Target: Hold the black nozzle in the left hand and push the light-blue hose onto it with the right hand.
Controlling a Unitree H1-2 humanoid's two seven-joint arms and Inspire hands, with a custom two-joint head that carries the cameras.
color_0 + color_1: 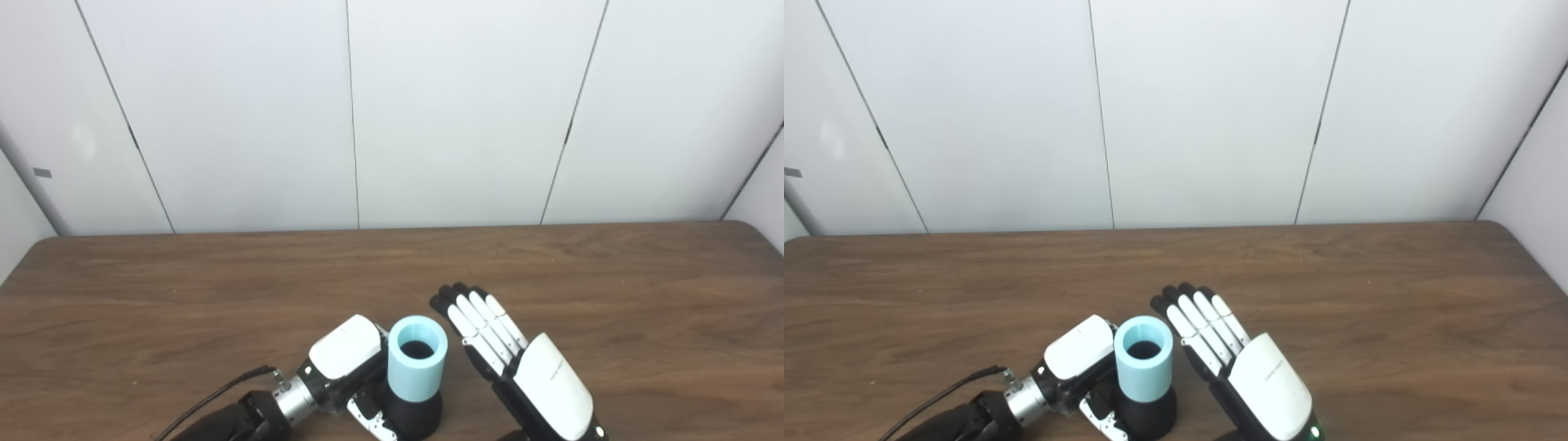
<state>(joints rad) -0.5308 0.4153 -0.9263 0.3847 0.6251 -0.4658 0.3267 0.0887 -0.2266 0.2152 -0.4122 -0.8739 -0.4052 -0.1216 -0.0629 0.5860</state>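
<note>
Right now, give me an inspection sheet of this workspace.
Surface: brown wooden table, bare where visible.
Job's things: light-blue hose stands upright, seated on the black nozzle.
Clutter: nothing seen.
Hands: left hand shut on the black nozzle at its base; right hand open, fingers straight, beside the hose and apart from it.
Cables: black cable runs along the left arm.
Surroundings: white panelled wall behind.
</note>
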